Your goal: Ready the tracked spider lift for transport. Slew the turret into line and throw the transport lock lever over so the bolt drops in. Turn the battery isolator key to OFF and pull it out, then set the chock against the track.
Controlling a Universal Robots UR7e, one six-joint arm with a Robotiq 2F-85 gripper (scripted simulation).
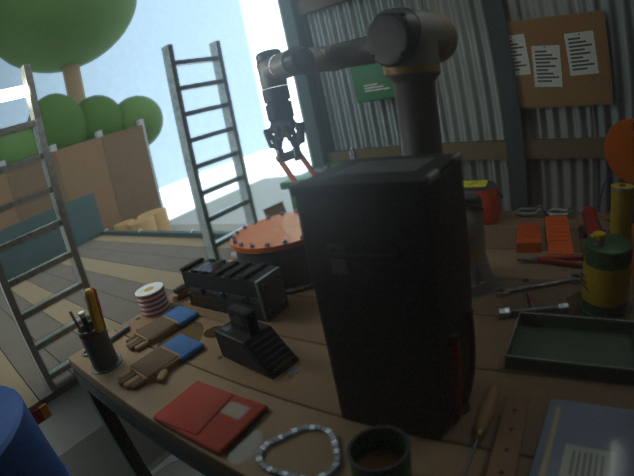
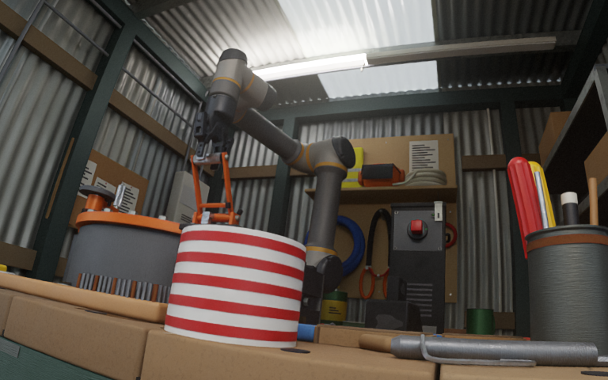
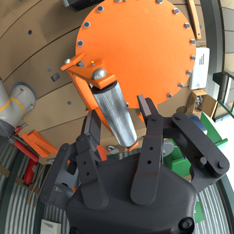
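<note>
At the back left of the bench stands the lift's round turret, an orange bolted disc on a dark drum. An orange frame rises from its edge and carries a ribbed silver handle at the top. My gripper sits at that handle, open, and holds nothing; the handle lies between the fingers. The black tracked base sits in front of the turret. The black ribbed chock lies apart from it, nearer the front edge. The isolator key is on the front of the tall black cabinet.
Behind the work are corrugated shed walls and a ladder. A tall black cabinet blocks much of the side camera's view. A striped tape roll, gloves, a pen cup and a red folder sit near the front left.
</note>
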